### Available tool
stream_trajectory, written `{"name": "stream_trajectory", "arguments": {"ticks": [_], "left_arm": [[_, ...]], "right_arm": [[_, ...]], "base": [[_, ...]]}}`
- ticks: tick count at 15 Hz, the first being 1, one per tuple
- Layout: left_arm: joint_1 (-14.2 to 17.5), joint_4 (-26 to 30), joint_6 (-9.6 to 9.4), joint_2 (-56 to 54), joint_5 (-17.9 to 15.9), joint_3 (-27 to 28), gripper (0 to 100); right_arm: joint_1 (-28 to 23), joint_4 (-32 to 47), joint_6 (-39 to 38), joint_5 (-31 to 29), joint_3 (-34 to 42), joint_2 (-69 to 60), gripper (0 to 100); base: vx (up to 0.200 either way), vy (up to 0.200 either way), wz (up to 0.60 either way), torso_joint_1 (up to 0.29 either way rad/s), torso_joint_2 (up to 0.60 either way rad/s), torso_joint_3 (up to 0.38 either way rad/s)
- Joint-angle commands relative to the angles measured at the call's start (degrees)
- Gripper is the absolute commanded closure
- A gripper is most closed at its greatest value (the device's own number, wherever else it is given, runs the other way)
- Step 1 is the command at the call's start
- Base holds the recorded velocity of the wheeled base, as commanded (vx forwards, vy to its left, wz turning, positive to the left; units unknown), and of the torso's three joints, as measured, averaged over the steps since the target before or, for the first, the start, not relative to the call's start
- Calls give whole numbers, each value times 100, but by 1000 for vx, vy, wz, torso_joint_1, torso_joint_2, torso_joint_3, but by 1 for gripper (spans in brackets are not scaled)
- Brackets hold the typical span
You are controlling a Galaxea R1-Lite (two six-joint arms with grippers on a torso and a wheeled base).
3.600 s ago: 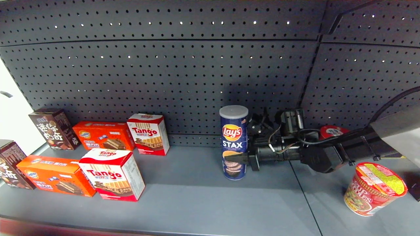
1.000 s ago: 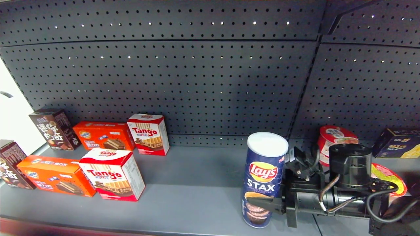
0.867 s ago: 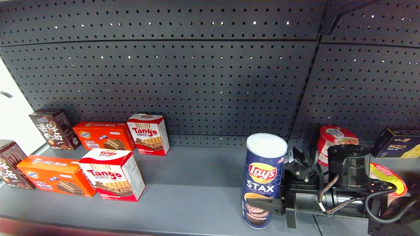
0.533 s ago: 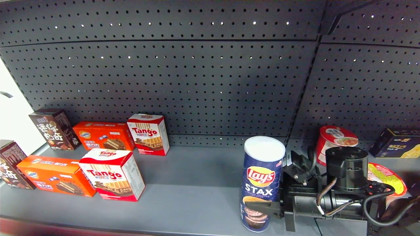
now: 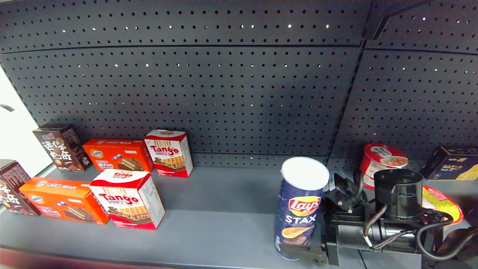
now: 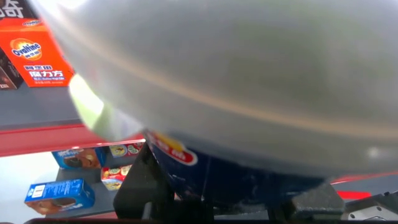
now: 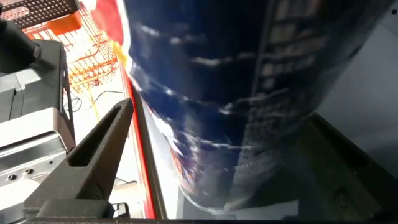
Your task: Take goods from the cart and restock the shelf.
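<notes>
Presently releasing the can [image 5: 301, 201] low on its body with the right hand [image 5: 303, 249], one finger on either side. It is slightly tilted at the front of the shelf [image 5: 224, 213], right of centre; contact with the shelf unclear. Gripping a second can [image 6: 249, 177] with the left hand [image 6: 227, 200]. Farther out: noodle cup [image 5: 382, 161] close behind, wafer boxes [image 5: 129, 198] well to the left.

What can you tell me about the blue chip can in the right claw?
The chip can is a tall blue tube with a pale flat lid, a red-and-yellow logo and chip pictures lower down. It stands nearly upright at the front right of the shelf, the right claw open around its lower part. Whether its base touches the shelf is unclear.
</notes>
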State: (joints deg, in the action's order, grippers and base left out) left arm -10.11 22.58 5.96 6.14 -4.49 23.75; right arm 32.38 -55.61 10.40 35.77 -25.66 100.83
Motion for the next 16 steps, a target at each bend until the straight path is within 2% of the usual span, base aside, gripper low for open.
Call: {"name": "stream_trajectory", "arguments": {"ticks": [1,10,14,16], "left_arm": [[0,1,2,10,0,-19,100],[0,-8,2,10,-8,-28,100],[0,-8,2,10,-26,-72,100],[0,-16,-7,10,-35,-107,100]], "right_arm": [[-3,-2,6,0,132,-151,0],[-12,7,6,-96,492,-547,0],[-267,112,-38,-87,896,-1443,0],[-373,288,-55,-114,764,-1821,0]], "base": [[0,0,0,0,0,0],[0,0,0,0,0,0],[0,0,0,0,0,0],[0,0,0,0,0,0]]}}
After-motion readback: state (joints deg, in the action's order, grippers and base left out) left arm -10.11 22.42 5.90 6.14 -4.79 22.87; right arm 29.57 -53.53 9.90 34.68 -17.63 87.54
